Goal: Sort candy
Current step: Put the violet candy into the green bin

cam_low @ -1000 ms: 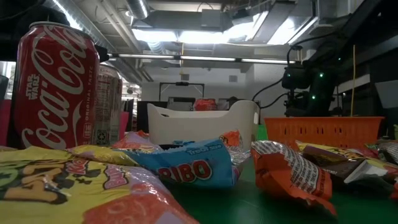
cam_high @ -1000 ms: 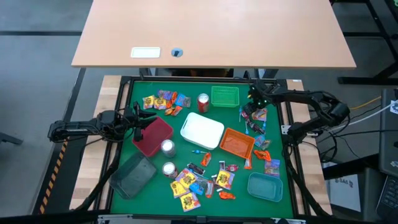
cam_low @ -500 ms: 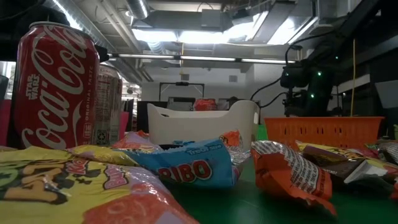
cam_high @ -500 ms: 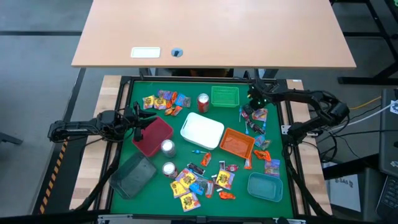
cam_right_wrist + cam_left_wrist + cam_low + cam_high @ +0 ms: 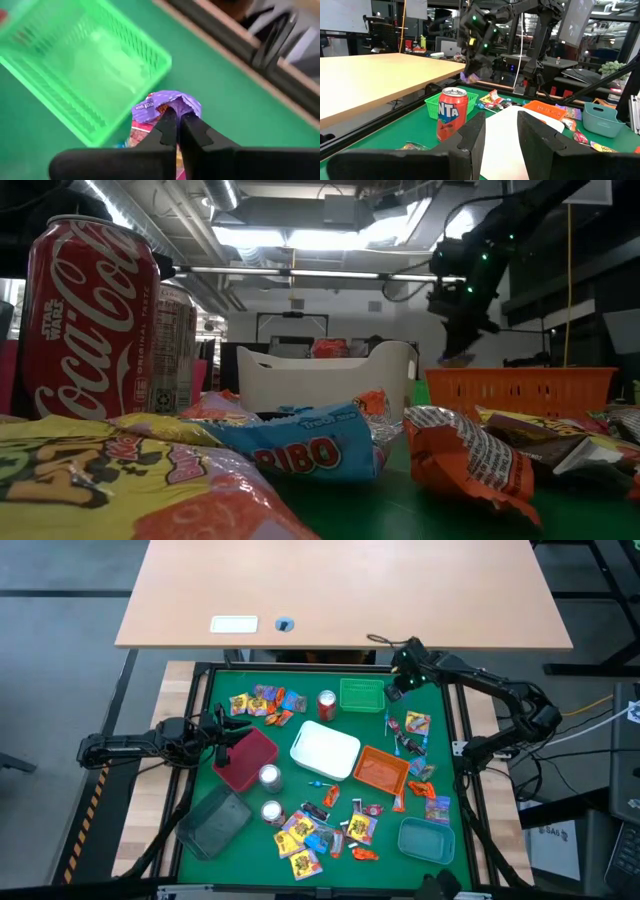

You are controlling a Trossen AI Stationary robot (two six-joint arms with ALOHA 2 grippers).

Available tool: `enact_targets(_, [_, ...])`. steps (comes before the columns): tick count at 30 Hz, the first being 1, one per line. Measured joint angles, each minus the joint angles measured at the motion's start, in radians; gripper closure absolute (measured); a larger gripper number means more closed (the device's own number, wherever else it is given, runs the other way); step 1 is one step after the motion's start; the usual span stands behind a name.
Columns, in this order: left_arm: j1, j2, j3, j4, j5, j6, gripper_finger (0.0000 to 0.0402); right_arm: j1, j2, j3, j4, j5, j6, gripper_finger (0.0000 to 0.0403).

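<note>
Sorting looks barely begun: right gripper (image 5: 175, 117), jaws clamped on a purple packet (image 5: 165, 104), hangs beside the seemingly empty green basket (image 5: 75, 65), left gripper (image 5: 497, 132) waits part-open, most candy (image 5: 330, 830) unsorted.

Overhead, tabletop-level, two wrist-mounted views

Right gripper (image 5: 398, 683) is raised at the far right corner of the mat, arm bent in from the right edge, dark fingers (image 5: 170, 131) pinched tight on a crumpled purple candy wrapper (image 5: 165, 106). Left gripper (image 5: 222, 745) sits high at the mat's left side, arm stretched in level from the left, fingers (image 5: 475, 137) apart, holding nothing.
</note>
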Motion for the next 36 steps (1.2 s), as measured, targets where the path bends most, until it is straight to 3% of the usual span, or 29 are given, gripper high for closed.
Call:
enact_targets(5, [0.0,0.0,0.0,0.0,0.0,0.0,0.0298,0.0,0.0,0.007,0.096,-0.016,0.002,0.0398])
enact_targets(13, [0.0,0.0,0.0,0.009,0.0,0.0,0.0298,0.001,0.0,-0.014,0.23,-0.232,0.004,0.0397])
enact_targets(16, [0.0,0.0,0.0,0.027,-0.01,0.006,0.0298,0.001,0.0,-0.015,0.231,-0.236,0.004,0.039])
enact_targets(23, [0.0,0.0,0.0,0.113,-0.137,0.02,0.0298,0.01,0.0,-0.015,0.233,-0.236,0.004,0.0387])
enact_targets(32, [0.0,0.0,0.0,0.119,-0.138,0.06,0.0298,0.09,0.0,-0.016,0.325,-0.236,0.001,0.0385])
enact_targets(36, [0.0,0.0,0.0,0.119,-0.137,0.06,0.0298,0.117,0.0,-0.016,0.36,-0.213,0.001,0.0363])
